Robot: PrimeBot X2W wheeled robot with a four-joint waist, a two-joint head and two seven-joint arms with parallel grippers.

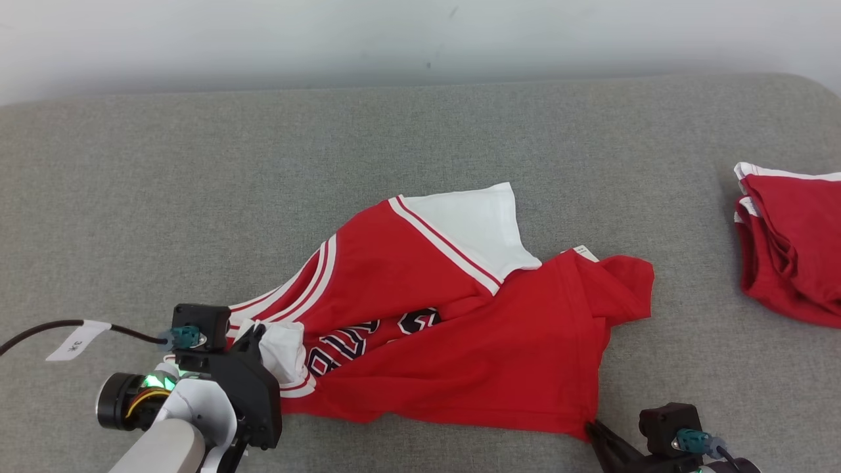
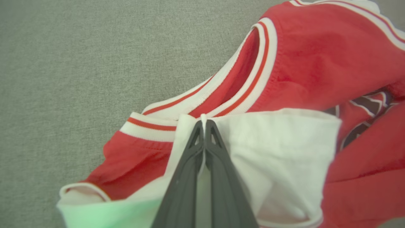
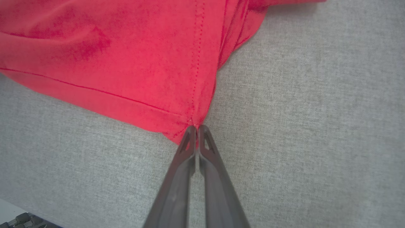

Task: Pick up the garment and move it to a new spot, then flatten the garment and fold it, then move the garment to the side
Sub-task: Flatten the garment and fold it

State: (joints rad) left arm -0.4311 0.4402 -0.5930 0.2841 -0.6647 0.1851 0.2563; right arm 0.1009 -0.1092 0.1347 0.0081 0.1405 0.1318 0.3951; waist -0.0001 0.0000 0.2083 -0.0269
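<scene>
A red garment (image 1: 473,328) with white sleeves, striped trim and dark lettering lies crumpled across the middle of the grey surface. My left gripper (image 1: 257,336) is at its left end, shut on a white sleeve fold (image 2: 272,152); the left wrist view has the dark fingers (image 2: 190,177) pinched together on that white cloth. At the garment's lower right corner, my right gripper (image 1: 592,430) is shut on the red hem corner (image 3: 190,123), where the side seam meets the hem. The striped neckline (image 2: 253,79) curves just beyond the left fingertips.
A second red garment with white trim (image 1: 792,243) lies bunched at the right edge. The grey fabric surface (image 1: 197,197) stretches wide to the left and back, ending at a pale wall. A black cable with a white tag (image 1: 72,338) trails left from the left wrist.
</scene>
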